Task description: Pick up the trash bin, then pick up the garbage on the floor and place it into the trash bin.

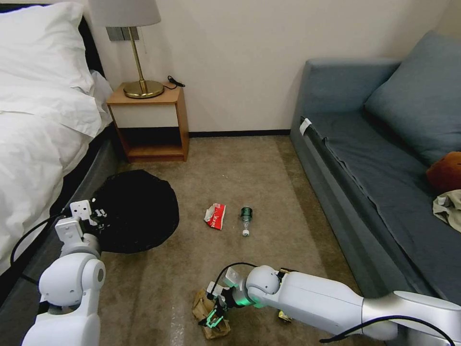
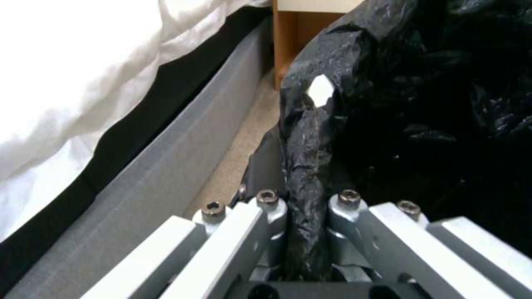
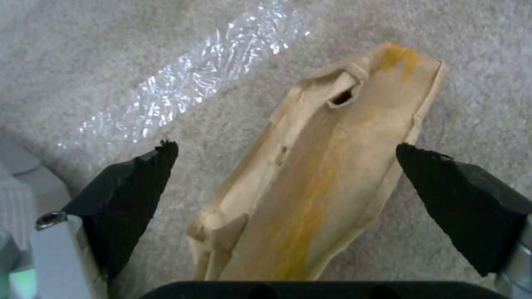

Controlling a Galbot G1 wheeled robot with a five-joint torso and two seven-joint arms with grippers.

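Note:
The trash bin (image 1: 139,211), draped in its black bag liner (image 2: 410,108), is held up off the floor beside the bed. My left gripper (image 1: 98,215) is shut on the bin's bagged rim, and the liner is pinched between its fingers (image 2: 266,216). My right gripper (image 1: 213,317) hangs open just over the carpet, one pad (image 3: 133,182) on each side of a brown paper wad (image 3: 321,174) (image 1: 204,307). Farther out on the floor lie a red-and-white wrapper (image 1: 215,215) and a small clear bottle (image 1: 246,220). A gold-brown packet (image 1: 283,316) peeks out from behind my right forearm.
A bed (image 1: 33,129) runs along the left, with a wooden nightstand (image 1: 151,122) and a lamp (image 1: 139,53) at the wall. A blue sofa (image 1: 379,158) on the right holds a brown plush toy (image 1: 446,170) and a beige shirt (image 1: 449,206). Clear plastic film (image 3: 194,83) lies near the wad.

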